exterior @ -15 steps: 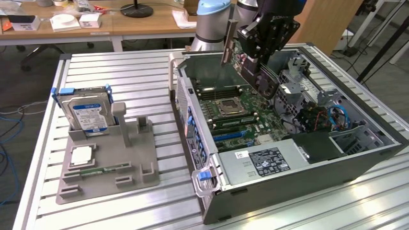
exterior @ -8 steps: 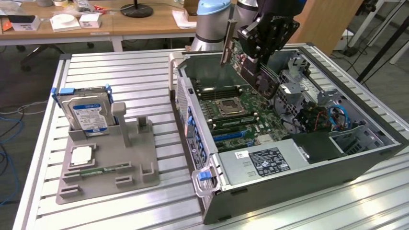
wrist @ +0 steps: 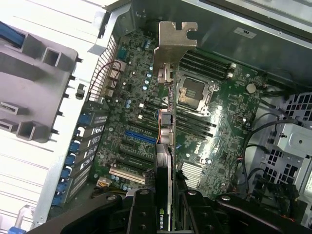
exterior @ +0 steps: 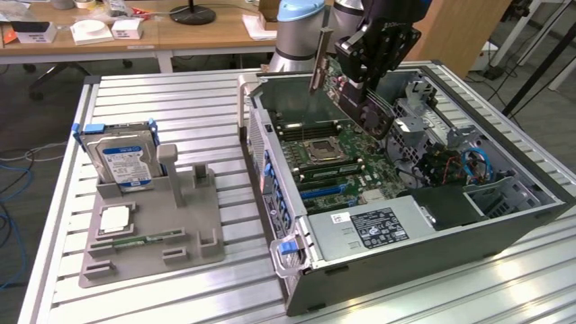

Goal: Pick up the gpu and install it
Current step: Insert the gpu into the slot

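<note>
The gpu is a dark flat card with a silvery metal bracket at one end. It hangs edge-down over the open computer case, above the motherboard. My gripper is shut on the card from above. In the wrist view the gpu runs edge-on away from my gripper, with its bracket at the far end. It hangs over the expansion slots, near the blue slot, and is clear of the board.
A grey parts holder on the slatted table at the exterior view's left carries a hard drive, a chip and a green RAM stick. Drive cages and cables fill the case's right side. A wooden desk stands behind.
</note>
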Robot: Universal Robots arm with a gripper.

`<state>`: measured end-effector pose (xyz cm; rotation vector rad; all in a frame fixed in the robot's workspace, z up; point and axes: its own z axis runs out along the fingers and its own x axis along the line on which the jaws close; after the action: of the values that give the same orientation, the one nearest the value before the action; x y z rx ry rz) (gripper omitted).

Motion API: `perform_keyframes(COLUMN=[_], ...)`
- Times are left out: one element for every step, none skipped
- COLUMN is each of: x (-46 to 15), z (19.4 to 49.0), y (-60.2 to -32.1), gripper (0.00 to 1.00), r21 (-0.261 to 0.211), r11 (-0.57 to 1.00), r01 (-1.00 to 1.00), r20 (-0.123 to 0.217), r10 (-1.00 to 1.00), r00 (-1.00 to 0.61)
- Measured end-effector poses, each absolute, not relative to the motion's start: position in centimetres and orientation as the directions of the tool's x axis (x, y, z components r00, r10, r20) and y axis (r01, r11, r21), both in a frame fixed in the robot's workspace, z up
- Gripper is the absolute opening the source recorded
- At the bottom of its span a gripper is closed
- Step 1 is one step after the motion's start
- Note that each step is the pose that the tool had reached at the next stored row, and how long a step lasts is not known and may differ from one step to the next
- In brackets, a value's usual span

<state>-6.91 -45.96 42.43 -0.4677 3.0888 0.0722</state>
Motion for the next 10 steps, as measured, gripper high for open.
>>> perform_keyframes(x=[-6.91, -6.91, -6.91, -6.91, -6.91, -6.91, -6.90, -6.90, -6.90, -6.90], z=[42.43, 42.43, 42.43, 42.43, 42.43, 42.43, 42.43, 42.43, 42.44, 42.43], y=[-45.95, -45.96, -45.96, -45.96, -45.96, -45.96, -45.96, -45.96, -45.96, -45.96], gripper=[0.26, 0.26, 0.26, 0.26, 0.26, 0.26, 0.26, 0.26, 0.26, 0.26], r21=[0.043, 0.043, 0.043, 0.043, 0.043, 0.043, 0.043, 0.043, 0.043, 0.043], r11=[0.953, 0.952, 0.951, 0.951, 0.950, 0.949, 0.947, 0.946, 0.945, 0.944], r01=[-0.299, -0.302, -0.305, -0.307, -0.310, -0.314, -0.317, -0.321, -0.324, -0.327], r20=[-0.023, -0.023, -0.023, -0.023, -0.023, -0.023, -0.023, -0.023, -0.023, -0.023], r10=[-0.298, -0.301, -0.304, -0.307, -0.310, -0.313, -0.316, -0.320, -0.323, -0.326], r00=[-0.954, -0.953, -0.952, -0.952, -0.951, -0.949, -0.948, -0.947, -0.946, -0.945])
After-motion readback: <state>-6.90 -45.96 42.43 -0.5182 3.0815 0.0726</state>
